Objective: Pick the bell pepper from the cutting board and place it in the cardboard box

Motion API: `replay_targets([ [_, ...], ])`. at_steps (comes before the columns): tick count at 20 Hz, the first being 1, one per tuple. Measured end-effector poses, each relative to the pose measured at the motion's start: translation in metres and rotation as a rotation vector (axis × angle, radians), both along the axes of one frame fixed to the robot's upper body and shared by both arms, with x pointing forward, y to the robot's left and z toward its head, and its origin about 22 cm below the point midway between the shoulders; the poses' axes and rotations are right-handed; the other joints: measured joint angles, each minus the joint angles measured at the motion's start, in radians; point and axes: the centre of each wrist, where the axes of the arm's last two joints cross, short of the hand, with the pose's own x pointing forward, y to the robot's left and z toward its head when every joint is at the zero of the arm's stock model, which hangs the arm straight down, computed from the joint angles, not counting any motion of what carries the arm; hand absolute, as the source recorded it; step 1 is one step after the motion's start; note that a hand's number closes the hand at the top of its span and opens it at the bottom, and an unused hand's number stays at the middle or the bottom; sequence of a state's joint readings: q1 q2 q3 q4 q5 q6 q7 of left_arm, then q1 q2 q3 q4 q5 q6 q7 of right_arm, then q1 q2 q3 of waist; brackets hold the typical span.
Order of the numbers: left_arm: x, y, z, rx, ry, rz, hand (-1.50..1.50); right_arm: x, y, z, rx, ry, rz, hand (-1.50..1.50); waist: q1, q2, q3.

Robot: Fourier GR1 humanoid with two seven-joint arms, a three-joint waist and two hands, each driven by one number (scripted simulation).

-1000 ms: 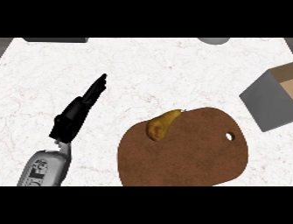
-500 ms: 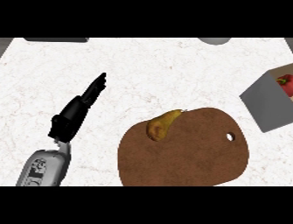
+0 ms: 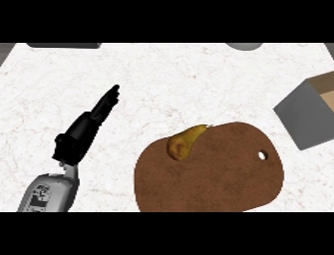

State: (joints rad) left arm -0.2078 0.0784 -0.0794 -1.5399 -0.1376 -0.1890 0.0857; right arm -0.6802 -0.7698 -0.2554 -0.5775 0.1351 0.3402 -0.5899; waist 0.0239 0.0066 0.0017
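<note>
The yellow-orange, curved pear lies on the upper left edge of the round brown wooden cutting board, its long axis slanting from lower left to upper right. The left hand is to the left of the board, well apart from the pear, with its fingers straight and pressed together, pointing up and right. Of the right hand only a fingertip shows, in the box at the right edge. The grey-sided cardboard box stands to the upper right of the board; no pepper shows inside.
</note>
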Motion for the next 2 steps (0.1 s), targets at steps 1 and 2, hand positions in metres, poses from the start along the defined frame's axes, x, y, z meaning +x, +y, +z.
replay_targets([
  [1, -0.0001, -0.0011, -0.0021, 0.0, -0.001, -0.003, 0.0, 0.0002, -0.0044, 0.0041, 0.055, -0.012, -0.006, -1.5, 0.0, 0.001, 0.0],
  [2, 0.0021, -0.0015, -0.0014, 0.0, 0.0, -0.003, 0.0, -0.0025, -0.012, 0.0081, 0.106, -0.02, -0.01, -1.5, -0.002, 0.002, 0.0],
])
